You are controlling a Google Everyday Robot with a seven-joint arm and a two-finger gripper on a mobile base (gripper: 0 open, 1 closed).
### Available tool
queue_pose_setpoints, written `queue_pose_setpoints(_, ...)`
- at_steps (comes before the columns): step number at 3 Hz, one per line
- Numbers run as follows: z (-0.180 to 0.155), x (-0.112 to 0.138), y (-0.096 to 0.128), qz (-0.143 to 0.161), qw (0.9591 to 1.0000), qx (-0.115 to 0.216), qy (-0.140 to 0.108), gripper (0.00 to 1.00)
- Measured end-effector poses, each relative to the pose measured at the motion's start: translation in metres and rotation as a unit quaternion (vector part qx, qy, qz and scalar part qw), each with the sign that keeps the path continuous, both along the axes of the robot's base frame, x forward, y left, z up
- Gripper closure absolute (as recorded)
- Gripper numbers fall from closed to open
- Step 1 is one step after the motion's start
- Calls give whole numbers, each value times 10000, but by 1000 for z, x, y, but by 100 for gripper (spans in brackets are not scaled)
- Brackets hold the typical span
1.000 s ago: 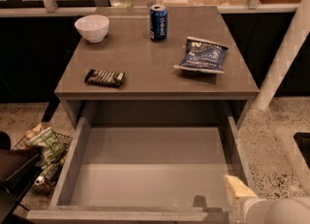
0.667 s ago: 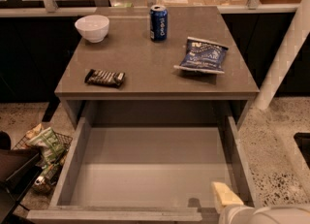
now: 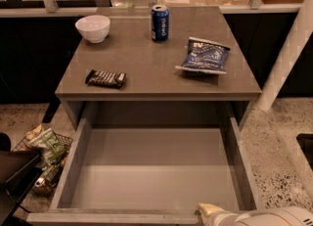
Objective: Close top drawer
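The top drawer [image 3: 146,171] is pulled far out from under the grey counter. It is wide, deep and plain grey inside, with nothing in it. Its front rim [image 3: 112,217] runs along the bottom edge of the view; the handle is hidden. My gripper [image 3: 208,211] shows as a pale tip at the bottom right, right at the drawer's front rim, with the white arm [image 3: 274,217] behind it running off to the right.
On the counter [image 3: 156,80] stand a white bowl [image 3: 93,27], a blue soda can [image 3: 160,22], a blue chip bag [image 3: 203,56] and a dark candy bar [image 3: 105,78]. A basket of snack packs [image 3: 44,154] sits on the floor at left. A white pillar [image 3: 288,54] stands at right.
The gripper has moved left and down along the drawer's front rim, now sitting lower in view. The drawer looks equally far out.
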State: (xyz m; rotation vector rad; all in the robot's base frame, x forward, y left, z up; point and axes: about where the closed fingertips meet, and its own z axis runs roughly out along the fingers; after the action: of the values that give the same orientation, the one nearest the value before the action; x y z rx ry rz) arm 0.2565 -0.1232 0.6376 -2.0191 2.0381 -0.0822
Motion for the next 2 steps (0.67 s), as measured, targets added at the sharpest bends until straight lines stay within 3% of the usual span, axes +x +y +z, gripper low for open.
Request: queue_pose_setpoints(2, -1, -1, 1, 22, 10000, -1, 17, 87)
